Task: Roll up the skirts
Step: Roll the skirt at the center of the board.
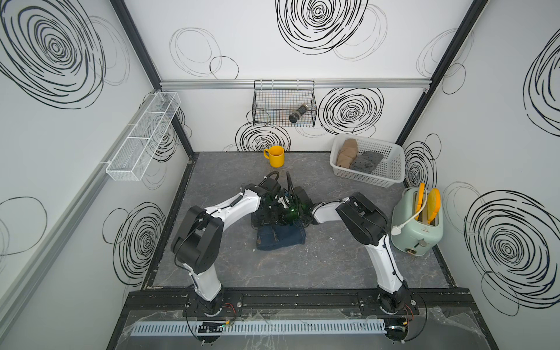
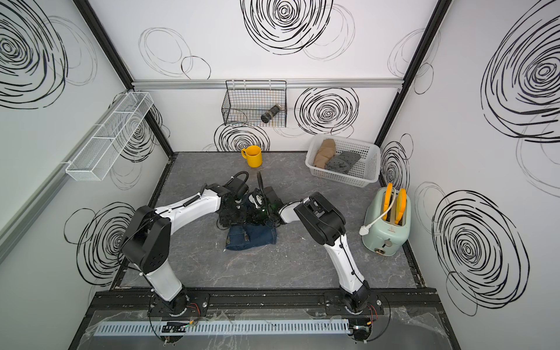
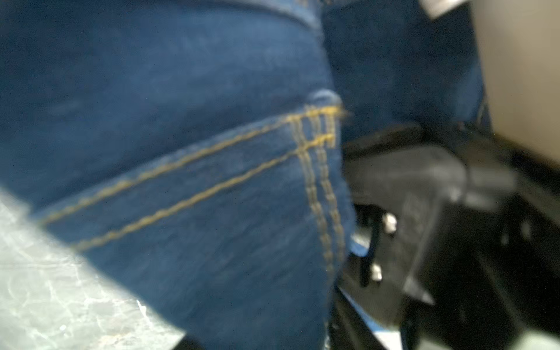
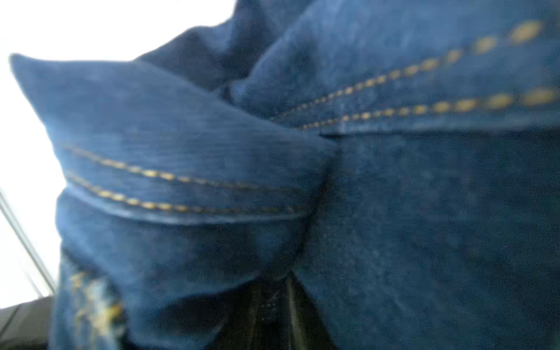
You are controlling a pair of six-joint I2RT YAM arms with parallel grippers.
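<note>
Rolling denim skirt (image 1: 280, 238), the last; tan skirt (image 1: 347, 153) and grey skirt (image 1: 366, 162) already in basket (image 1: 391, 171). Left pincer (image 1: 268, 218) and right pincer (image 1: 295, 216) are buried in cloth, so I can't tell the grip. Next: tighten roll evenly.

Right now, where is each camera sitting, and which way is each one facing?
Top views: overhead behind the arm bases, looking down at the table; left arm, right arm and denim skirt show in both.
Left wrist: on the left arm, close against the skirt's stitched pocket; blurred black hardware beside it.
Right wrist: on the right arm, close on bunched denim folds; no robot part clearly shows.
Shared: every view has the denim skirt.
</note>
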